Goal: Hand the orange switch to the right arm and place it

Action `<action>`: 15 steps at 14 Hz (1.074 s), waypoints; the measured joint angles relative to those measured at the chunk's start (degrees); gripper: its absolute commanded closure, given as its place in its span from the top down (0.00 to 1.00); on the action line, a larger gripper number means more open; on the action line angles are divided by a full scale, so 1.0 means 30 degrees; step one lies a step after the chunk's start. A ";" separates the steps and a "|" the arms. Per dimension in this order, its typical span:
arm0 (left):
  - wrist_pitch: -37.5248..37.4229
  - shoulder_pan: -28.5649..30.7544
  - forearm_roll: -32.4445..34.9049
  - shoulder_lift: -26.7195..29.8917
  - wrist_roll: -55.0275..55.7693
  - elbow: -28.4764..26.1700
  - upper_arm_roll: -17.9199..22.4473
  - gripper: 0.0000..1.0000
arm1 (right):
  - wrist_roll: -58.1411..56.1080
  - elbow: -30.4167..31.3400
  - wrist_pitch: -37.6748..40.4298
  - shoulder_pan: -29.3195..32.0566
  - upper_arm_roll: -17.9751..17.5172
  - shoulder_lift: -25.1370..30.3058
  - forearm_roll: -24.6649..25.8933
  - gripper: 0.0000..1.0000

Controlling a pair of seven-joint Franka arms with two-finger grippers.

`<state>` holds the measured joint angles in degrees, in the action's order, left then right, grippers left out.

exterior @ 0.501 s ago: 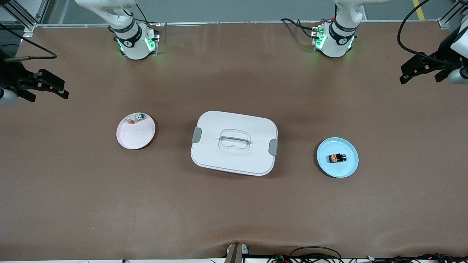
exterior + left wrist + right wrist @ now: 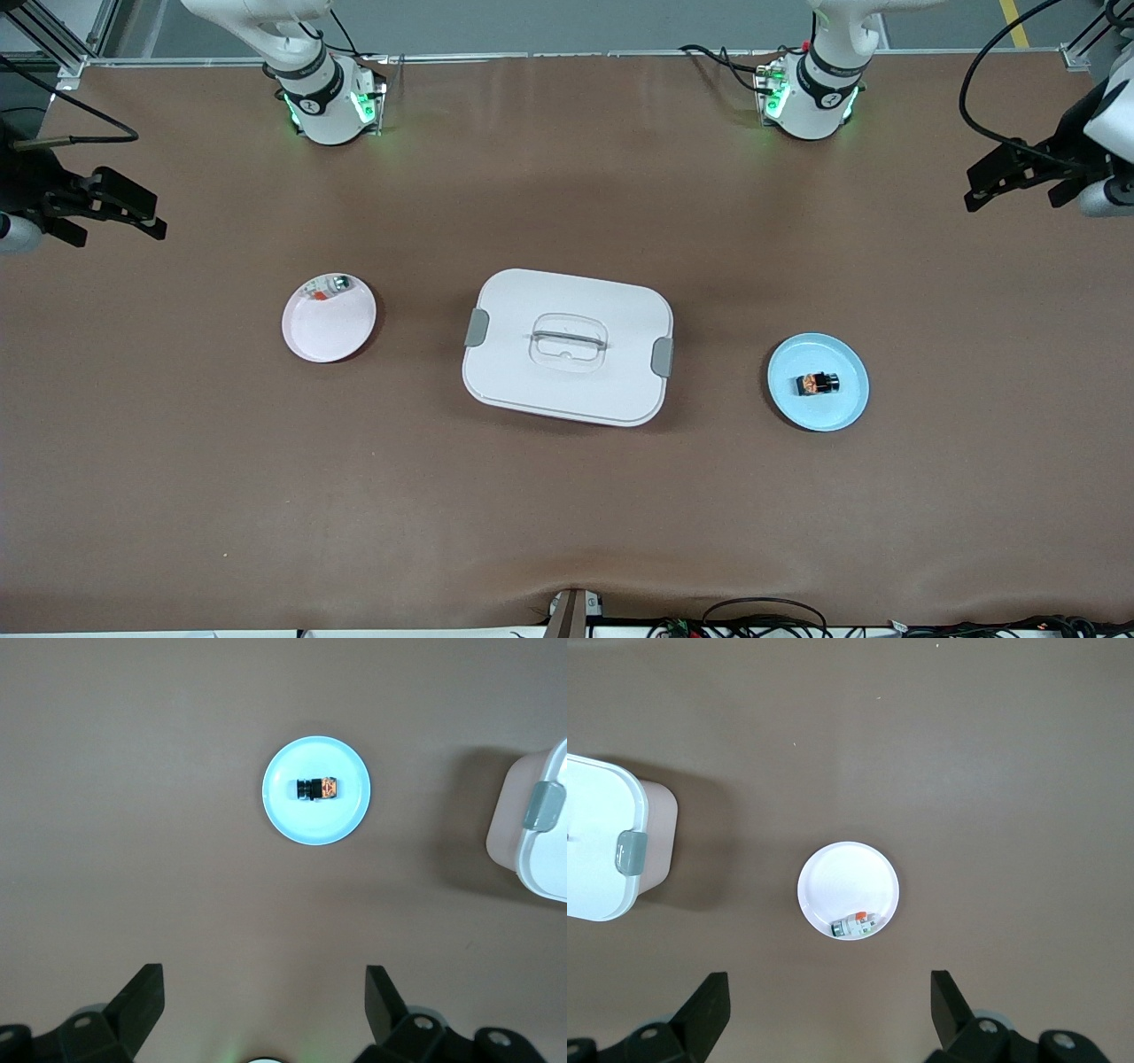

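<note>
Initially, orange switch (image 2: 818, 384) lies on blue plate (image 2: 842, 414); left gripper (image 2: 1010, 173) and right gripper (image 2: 106, 208), fingers spread, hover aside. Next: left descends to grasp.

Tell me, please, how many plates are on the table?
2. A blue plate holding the orange switch toward the left arm's end, and a pale pink plate with a small silver-white part toward the right arm's end.

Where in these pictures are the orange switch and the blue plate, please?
orange switch (image 2: 817, 384): front view, middle of its black body.
blue plate (image 2: 288, 812): left wrist view, bare surface inside its rim.
</note>
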<state>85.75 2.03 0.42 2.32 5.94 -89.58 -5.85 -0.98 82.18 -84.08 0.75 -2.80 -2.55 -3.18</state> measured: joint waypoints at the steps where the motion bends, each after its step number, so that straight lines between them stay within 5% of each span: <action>1: 0.0277 0.0022 0.0000 -0.0385 -0.0003 0.0008 0.0003 1.00 | 0.0000 0.0003 -0.0001 0.0000 0.0002 0.0005 0.0000 1.00; 7: 0.3061 0.0019 0.0000 -0.2886 -0.0004 -0.0475 -0.0003 1.00 | 0.0000 0.0034 0.0244 0.0389 0.0098 0.0007 0.0010 1.00; 15: 1.3463 -0.0393 0.0000 -0.6086 0.0016 -0.6014 -0.0170 1.00 | 0.0000 0.0035 0.0301 0.0467 0.0100 0.0014 0.0010 1.00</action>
<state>126.14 0.85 0.42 -15.94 5.98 -107.62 -6.36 -0.98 82.28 -83.18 2.15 -2.50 -2.51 -3.15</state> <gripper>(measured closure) 0.000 0.000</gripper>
